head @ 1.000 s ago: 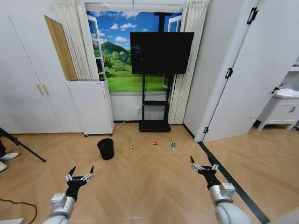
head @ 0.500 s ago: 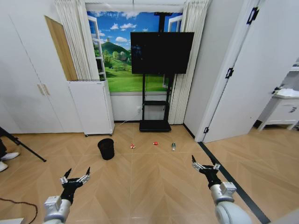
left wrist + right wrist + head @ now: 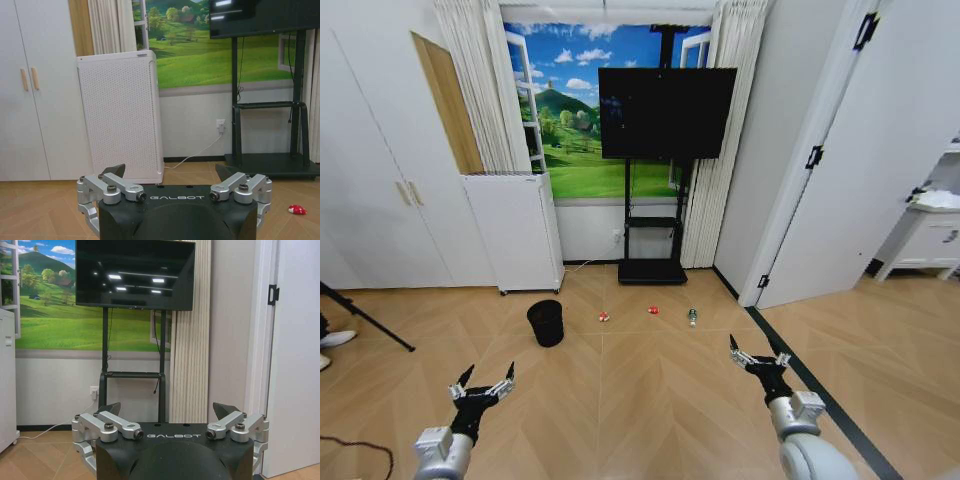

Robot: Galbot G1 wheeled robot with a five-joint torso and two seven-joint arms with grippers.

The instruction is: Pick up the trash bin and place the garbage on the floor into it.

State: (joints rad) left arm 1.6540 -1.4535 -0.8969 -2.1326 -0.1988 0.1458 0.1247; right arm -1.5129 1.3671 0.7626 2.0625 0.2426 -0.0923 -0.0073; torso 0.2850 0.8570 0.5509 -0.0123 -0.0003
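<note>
**A:** Where do things stand on the floor?

**B:** The small black round mesh trash bin [image 3: 546,322] sits upright on the herringbone wooden floor [image 3: 640,400], just in front of the tall white perforated air purifier [image 3: 512,230] near the back wall. The garbage lies in a loose row beside it, toward the right wall: a crumpled red-and-white scrap [image 3: 604,317], a second red scrap [image 3: 653,310], then a small greenish bottle with a label [image 3: 691,317], below the black television on its stand [image 3: 665,112].

**A:** And the grippers?

**B:** Both hang low over bare floor, well short of everything. The left gripper [image 3: 480,390] has its fingers spread wide and holds nothing. The right gripper [image 3: 758,358] is likewise spread and empty. The wrist views agree: pads apart, only air between.

**A:** So what makes the approach go well?

**B:** I'd judge this as the closing-in stage; nothing is within reach yet. The bin is nearest the left arm, so bringing the base forward until the rim sits under that gripper seems sensible. The mesh wall is thin and light, so pinching the rim from above, one finger inside and one outside, should hold better than squeezing the tapered body. Staying off the scraps while rolling in matters too.
</note>
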